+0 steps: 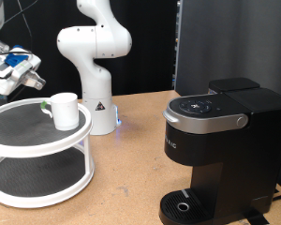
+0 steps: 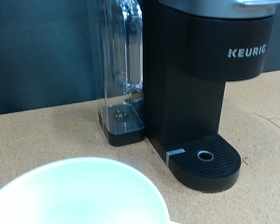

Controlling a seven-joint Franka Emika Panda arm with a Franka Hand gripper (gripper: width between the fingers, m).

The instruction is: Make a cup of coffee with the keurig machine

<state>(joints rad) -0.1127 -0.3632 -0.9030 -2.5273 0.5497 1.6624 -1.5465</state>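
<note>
The white ceramic mug (image 2: pixel 79 193) sits on the top tier of a white round two-tier stand (image 1: pixel 39 141), worktop's left edge. Pincer (image 1: pixel 19 73) hovers beside it; open or closed, can't tell. Black boxy Keurig brewer (image 1: pixel 225 150): lid down, drip tray bare, nothing brewed.

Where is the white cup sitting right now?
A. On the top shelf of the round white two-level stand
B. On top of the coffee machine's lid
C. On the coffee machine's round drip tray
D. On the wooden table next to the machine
A. The exterior view shows the cup standing on the top shelf of the round white stand, while the Keurig machine's drip tray is bare.
</note>
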